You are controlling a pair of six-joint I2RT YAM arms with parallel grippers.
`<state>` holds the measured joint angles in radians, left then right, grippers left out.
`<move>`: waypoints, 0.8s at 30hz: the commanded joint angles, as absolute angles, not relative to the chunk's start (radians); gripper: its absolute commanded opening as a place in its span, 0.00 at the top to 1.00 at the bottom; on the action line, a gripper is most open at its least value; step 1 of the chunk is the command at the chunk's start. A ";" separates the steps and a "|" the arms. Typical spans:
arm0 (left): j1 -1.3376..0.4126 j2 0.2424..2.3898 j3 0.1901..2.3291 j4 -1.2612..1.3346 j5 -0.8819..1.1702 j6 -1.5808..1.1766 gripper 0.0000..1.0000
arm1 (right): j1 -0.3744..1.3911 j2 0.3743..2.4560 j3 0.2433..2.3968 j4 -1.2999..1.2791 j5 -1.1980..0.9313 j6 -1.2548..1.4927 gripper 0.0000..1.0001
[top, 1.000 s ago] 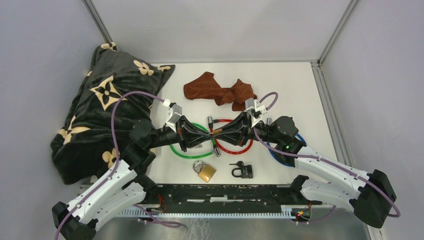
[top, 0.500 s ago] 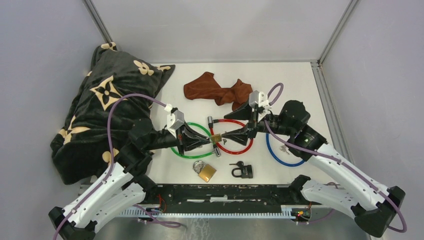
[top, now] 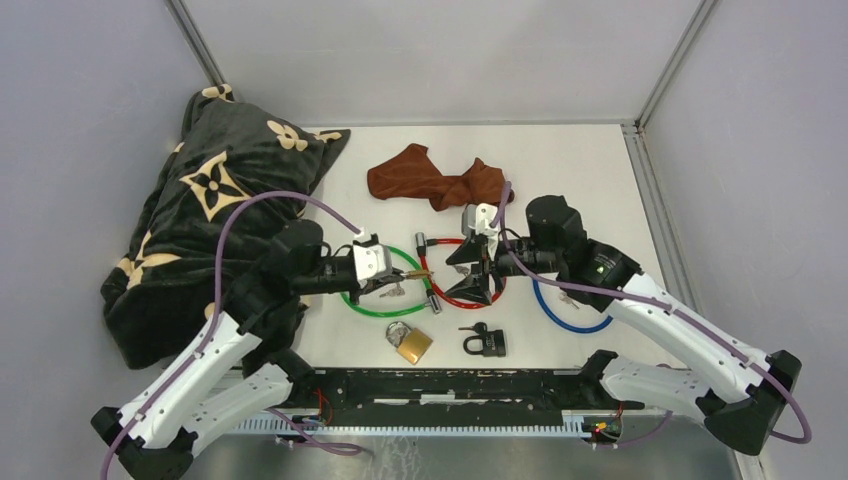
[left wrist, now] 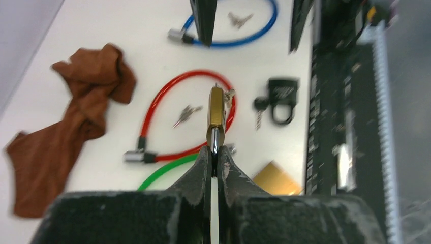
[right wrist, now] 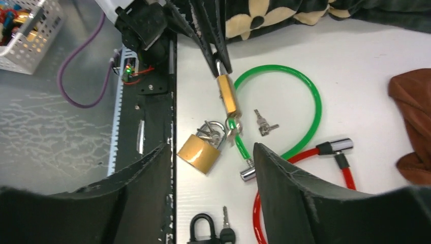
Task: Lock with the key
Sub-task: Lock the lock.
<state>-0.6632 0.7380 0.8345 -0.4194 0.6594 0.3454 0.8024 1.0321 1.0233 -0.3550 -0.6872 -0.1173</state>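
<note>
A small brass padlock (left wrist: 216,109) hangs in the air by its shackle, and my left gripper (left wrist: 214,152) is shut on that shackle. A key (left wrist: 229,94) sticks out of the padlock's far end. In the right wrist view the same padlock (right wrist: 227,96) hangs from the left fingers, with the keys (right wrist: 233,127) dangling below it. My right gripper (right wrist: 211,162) is open and holds nothing, a short way back from the padlock. From above, the left gripper (top: 405,276) and right gripper (top: 470,272) face each other with the padlock (top: 422,272) between them.
On the table lie a larger brass padlock (top: 411,343) with keys, a black padlock (top: 484,342) with its key, and green (top: 372,305), red (top: 465,300) and blue (top: 570,320) cable locks. A brown cloth (top: 435,180) lies behind them. A black patterned blanket (top: 200,220) is on the left.
The right gripper let go at the padlock, opened and drew back to the right. The left wrist turned and kept hold of the padlock.
</note>
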 commanded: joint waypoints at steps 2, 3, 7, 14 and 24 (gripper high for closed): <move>-0.682 0.853 1.058 -0.945 0.363 0.976 0.98 | 0.803 0.959 0.989 -0.297 -0.602 -0.141 0.30; -0.689 0.882 1.093 -0.996 0.322 1.005 0.98 | 0.802 0.948 0.978 -0.280 -0.588 -0.136 0.29; -0.726 0.956 1.145 -1.129 0.130 1.145 0.98 | 0.801 0.953 0.955 -0.246 -0.583 -0.110 0.28; -0.886 1.077 1.164 -1.306 -0.305 1.200 0.98 | 0.802 0.976 0.896 -0.154 -0.589 -0.060 0.27; -0.950 1.188 1.379 -1.346 -0.212 0.957 0.98 | 0.801 0.990 0.815 -0.013 -0.589 -0.007 0.27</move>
